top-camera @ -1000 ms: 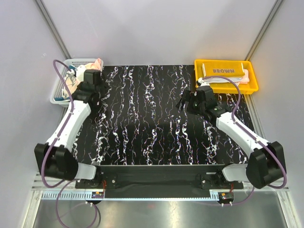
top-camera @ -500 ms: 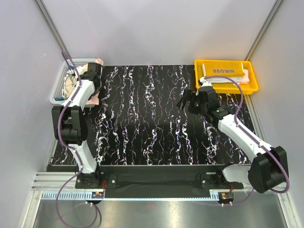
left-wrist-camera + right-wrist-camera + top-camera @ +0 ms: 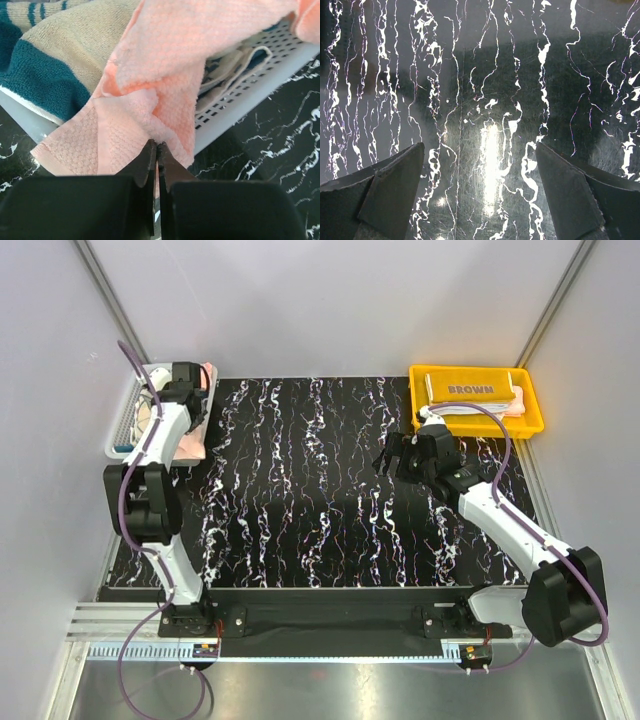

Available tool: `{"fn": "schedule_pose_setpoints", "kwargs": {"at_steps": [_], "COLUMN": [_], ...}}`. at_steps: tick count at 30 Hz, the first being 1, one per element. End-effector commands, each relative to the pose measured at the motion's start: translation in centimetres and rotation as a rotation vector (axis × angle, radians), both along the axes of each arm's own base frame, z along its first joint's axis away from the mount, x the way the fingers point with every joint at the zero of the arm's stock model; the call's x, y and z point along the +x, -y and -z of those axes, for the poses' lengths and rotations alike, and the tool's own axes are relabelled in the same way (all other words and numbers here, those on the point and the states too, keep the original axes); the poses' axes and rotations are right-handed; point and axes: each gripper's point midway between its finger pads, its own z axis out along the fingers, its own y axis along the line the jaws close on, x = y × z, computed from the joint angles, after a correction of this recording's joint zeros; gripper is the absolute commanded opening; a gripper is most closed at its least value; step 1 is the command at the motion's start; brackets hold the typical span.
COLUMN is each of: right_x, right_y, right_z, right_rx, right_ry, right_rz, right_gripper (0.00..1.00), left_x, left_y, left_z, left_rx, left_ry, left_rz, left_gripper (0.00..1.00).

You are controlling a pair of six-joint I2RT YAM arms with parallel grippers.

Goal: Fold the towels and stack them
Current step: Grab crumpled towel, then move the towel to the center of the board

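A pink towel (image 3: 170, 60) hangs over the white mesh basket's (image 3: 250, 100) front wall above the black marbled mat. My left gripper (image 3: 158, 146) is shut on a fold of it near its lower edge. A cream-teal towel (image 3: 55, 45) lies in the basket behind the pink one, and a pale towel (image 3: 235, 62) shows beneath it. From above, the left gripper (image 3: 190, 405) sits at the basket (image 3: 122, 430), with the pink towel (image 3: 196, 443) beside it. My right gripper (image 3: 395, 458) hovers open over bare mat, its fingers (image 3: 395, 180) wide apart around nothing. A folded yellow towel (image 3: 470, 389) lies in the yellow tray.
The yellow tray (image 3: 537, 418) stands at the back right corner of the mat, close behind the right gripper. The basket stands off the mat's back left corner. Grey walls close in the left, right and far sides.
My left arm has folded up and reached to the basket, and its gripper has shut on the pink towel. The right arm has shifted only slightly.
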Motion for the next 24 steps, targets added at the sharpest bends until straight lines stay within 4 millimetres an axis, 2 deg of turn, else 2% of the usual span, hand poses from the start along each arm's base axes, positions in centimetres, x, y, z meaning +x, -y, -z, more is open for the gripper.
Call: {"fn": "schedule_pose_setpoints", "kwargs": {"at_steps": [1, 5, 8, 9, 11, 12, 14, 15, 16, 17, 18, 19, 20, 21, 23, 24], "right_x": [1.0, 1.2, 1.2, 1.2, 1.4, 1.4, 1.5, 1.5, 1.6, 1.6, 1.6, 1.5, 1.5, 1.5, 1.3, 1.3], "right_y": [-0.1, 0.1, 0.0, 0.2, 0.2, 0.2, 0.3, 0.5, 0.5, 0.6, 0.7, 0.8, 0.9, 1.1, 1.4, 1.6], "right_z": [-1.5, -1.5, -1.6, -1.5, -1.7, -1.7, -2.0, -2.2, -2.3, -2.6, -2.7, -2.7, -2.8, -3.1, -3.1, -3.2], "right_rx": [0.007, 0.004, 0.000, -0.001, -0.005, -0.004, -0.009, -0.012, -0.013, -0.014, -0.015, -0.019, -0.020, -0.021, -0.028, -0.030], "right_ry": [0.063, 0.063, 0.063, 0.062, 0.065, 0.065, 0.071, 0.078, 0.080, 0.087, 0.091, 0.086, 0.090, 0.097, 0.095, 0.100], "right_rz": [0.009, 0.017, 0.017, 0.024, 0.026, 0.029, 0.033, 0.041, 0.044, 0.047, 0.052, 0.053, 0.057, 0.069, 0.078, 0.087], "right_gripper": [1.00, 1.00, 1.00, 1.00, 1.00, 1.00, 1.00, 1.00, 1.00, 1.00, 1.00, 1.00, 1.00, 1.00, 1.00, 1.00], "left_x": [1.5, 0.7, 0.2, -0.1, -0.6, -1.1, -1.9, -2.3, -3.0, -3.5, -4.2, -5.1, -5.7, -6.5, -7.9, -9.2], "left_y": [0.5, 1.5, 2.4, 3.9, 5.2, 6.6, 8.0, 10.1, 11.2, 12.0, 14.2, 15.1, 16.1, 18.3, 20.6, 23.2], "left_z": [-8.4, -12.7, -15.1, -16.2, -17.6, -18.8, -19.4, -19.7, -20.3, -20.1, -20.2, -20.5, -19.0, -18.4, -17.3, -15.0], "left_rx": [-0.001, 0.000, 0.016, 0.011, 0.008, 0.004, 0.011, 0.006, 0.009, 0.027, 0.020, 0.013, 0.003, -0.015, -0.042, -0.052], "left_ry": [0.228, 0.325, 0.371, 0.395, 0.418, 0.444, 0.450, 0.457, 0.469, 0.461, 0.464, 0.476, 0.450, 0.444, 0.443, 0.397], "left_rz": [0.059, 0.113, 0.158, 0.197, 0.239, 0.274, 0.312, 0.360, 0.383, 0.402, 0.452, 0.473, 0.497, 0.549, 0.605, 0.673], "left_gripper": [0.00, 0.00, 0.00, 0.00, 0.00, 0.00, 0.00, 0.00, 0.00, 0.00, 0.00, 0.00, 0.00, 0.00, 0.00, 0.00]}}
